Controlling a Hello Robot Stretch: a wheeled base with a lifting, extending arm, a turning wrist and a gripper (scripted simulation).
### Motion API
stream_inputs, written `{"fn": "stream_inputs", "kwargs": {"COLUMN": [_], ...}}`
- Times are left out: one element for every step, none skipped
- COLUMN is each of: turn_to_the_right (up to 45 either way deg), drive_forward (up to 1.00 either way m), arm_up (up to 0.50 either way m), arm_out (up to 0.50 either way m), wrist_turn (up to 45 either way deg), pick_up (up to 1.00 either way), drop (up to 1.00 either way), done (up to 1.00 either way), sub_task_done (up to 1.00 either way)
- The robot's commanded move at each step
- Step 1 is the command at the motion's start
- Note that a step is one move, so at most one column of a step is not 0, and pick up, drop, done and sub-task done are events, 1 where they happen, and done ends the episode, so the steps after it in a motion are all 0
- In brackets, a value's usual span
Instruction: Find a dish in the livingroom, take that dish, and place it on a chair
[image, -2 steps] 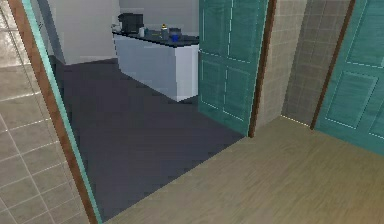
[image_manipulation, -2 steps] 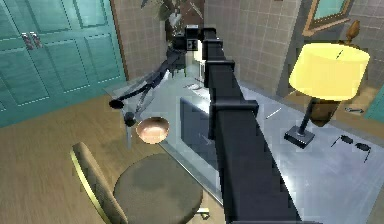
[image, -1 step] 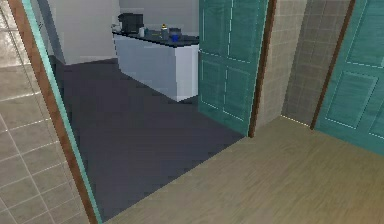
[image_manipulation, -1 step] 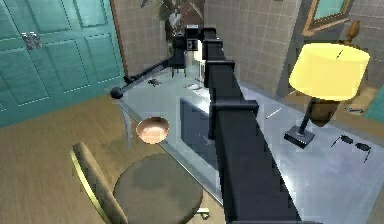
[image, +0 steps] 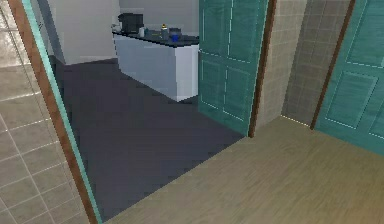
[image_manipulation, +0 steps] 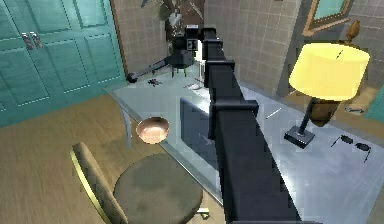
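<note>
A round copper-coloured dish (image_manipulation: 152, 129) lies at the left edge of a pale grey table (image_manipulation: 300, 175) in the arm side view. Just in front of it stands a chair (image_manipulation: 140, 188) with a round grey seat and a yellowish back. My arm (image_manipulation: 235, 130) reaches as a dark bar over the table toward its far end. There the gripper (image_manipulation: 172, 60) shows as a dark body left of the white marker squares. Dark objects on the table lie behind it, so I cannot tell whether it holds anything. The dish lies nearer than the gripper and to its left.
A lamp with a yellow shade (image_manipulation: 328, 70) stands on the table's right side, and a flat grey panel (image_manipulation: 195, 120) beside the arm. Teal double doors (image_manipulation: 50, 55) fill the left wall. In the forward view a doorway leads onto dark floor with a white counter (image: 155, 62) and teal doors (image: 232, 55).
</note>
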Motion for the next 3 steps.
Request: {"fn": "stream_inputs", "kwargs": {"turn_to_the_right": [0.0, 0.0, 0.0], "drive_forward": [0.0, 0.0, 0.0], "arm_up": [-0.02, -0.32, 0.1], "arm_out": [0.0, 0.0, 0.0], "wrist_turn": [0.0, 0.0, 0.0], "pick_up": [0.0, 0.0, 0.0], "drop": [0.0, 0.0, 0.0], "done": [0.0, 0.0, 0.0], "sub_task_done": [0.0, 0.0, 0.0]}}
